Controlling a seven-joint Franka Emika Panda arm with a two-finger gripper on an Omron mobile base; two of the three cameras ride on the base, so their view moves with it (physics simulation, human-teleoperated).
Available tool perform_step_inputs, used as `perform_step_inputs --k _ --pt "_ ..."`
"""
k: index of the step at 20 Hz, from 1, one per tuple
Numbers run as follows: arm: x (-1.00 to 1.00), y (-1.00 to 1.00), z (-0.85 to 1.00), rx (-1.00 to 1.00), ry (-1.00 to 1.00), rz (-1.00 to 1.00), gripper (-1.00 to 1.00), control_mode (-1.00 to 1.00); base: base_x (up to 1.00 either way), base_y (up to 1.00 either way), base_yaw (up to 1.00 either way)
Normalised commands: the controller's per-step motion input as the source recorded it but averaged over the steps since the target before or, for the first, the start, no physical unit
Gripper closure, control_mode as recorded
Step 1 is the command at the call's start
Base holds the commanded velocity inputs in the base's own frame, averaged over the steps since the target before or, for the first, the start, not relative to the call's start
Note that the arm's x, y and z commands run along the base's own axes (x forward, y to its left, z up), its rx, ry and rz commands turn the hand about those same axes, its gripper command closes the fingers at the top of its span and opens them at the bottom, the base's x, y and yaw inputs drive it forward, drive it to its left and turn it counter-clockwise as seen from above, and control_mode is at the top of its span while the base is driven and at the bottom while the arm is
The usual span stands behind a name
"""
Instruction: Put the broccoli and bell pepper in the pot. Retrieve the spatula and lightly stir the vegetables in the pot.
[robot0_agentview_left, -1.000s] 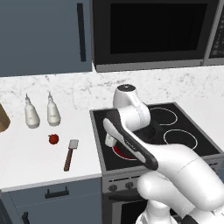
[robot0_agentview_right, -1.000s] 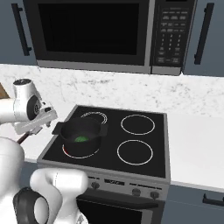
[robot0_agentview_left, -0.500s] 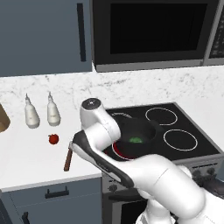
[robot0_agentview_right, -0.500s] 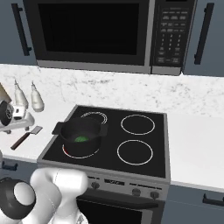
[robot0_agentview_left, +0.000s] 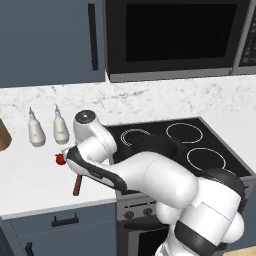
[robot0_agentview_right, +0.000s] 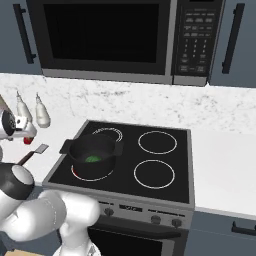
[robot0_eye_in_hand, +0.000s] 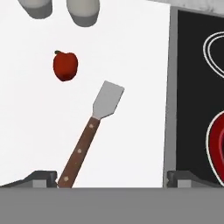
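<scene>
My gripper (robot0_eye_in_hand: 111, 177) hangs open above the white counter, with its fingertips (robot0_eye_in_hand: 42, 176) spread wide on either side of the spatula's wooden handle (robot0_eye_in_hand: 79, 152). The spatula's grey blade (robot0_eye_in_hand: 108, 99) points away from me. Beyond it and to the left lies the red bell pepper (robot0_eye_in_hand: 65, 65), untouched. In the right base view the hand (robot0_agentview_right: 16, 125) hovers over the pepper (robot0_agentview_right: 27, 141) and spatula (robot0_agentview_right: 39, 149). The black pot (robot0_agentview_right: 93, 154) sits on the front left burner with the broccoli (robot0_agentview_right: 91, 159) inside. My arm hides most of the pot (robot0_agentview_left: 159, 144) in the left base view.
Two white squeeze bottles (robot0_agentview_right: 22, 111) (robot0_agentview_right: 43, 116) stand near the backsplash behind the pepper. The stove's edge (robot0_eye_in_hand: 171, 87) runs just right of the spatula, and the burner (robot0_eye_in_hand: 216, 144) under the pot glows red. A microwave (robot0_agentview_right: 105, 40) hangs above the stove.
The arm swung left from over the stove to above the counter, and the hand now hangs over the spatula and pepper. The broccoli stayed in the pot.
</scene>
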Motion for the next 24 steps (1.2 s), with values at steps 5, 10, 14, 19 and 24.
perform_step_inputs --k 5,10,14,19,24 --pt "0.74 0.60 -0.49 0.00 0.00 0.01 -1.00 -1.00 0.00 0.00 0.00" --pt "0.56 0.63 -0.41 0.00 0.00 0.00 -1.00 -1.00 0.00 0.00 0.00" --pt "0.52 0.41 -0.26 0.00 0.00 -0.01 -1.00 -1.00 0.00 0.00 0.00" --pt "0.38 0.42 -0.20 0.00 0.05 -0.04 -1.00 -1.00 0.00 0.00 0.00" --pt "0.22 0.44 -0.07 0.00 0.05 -0.07 -1.00 -1.00 0.00 0.00 0.00"
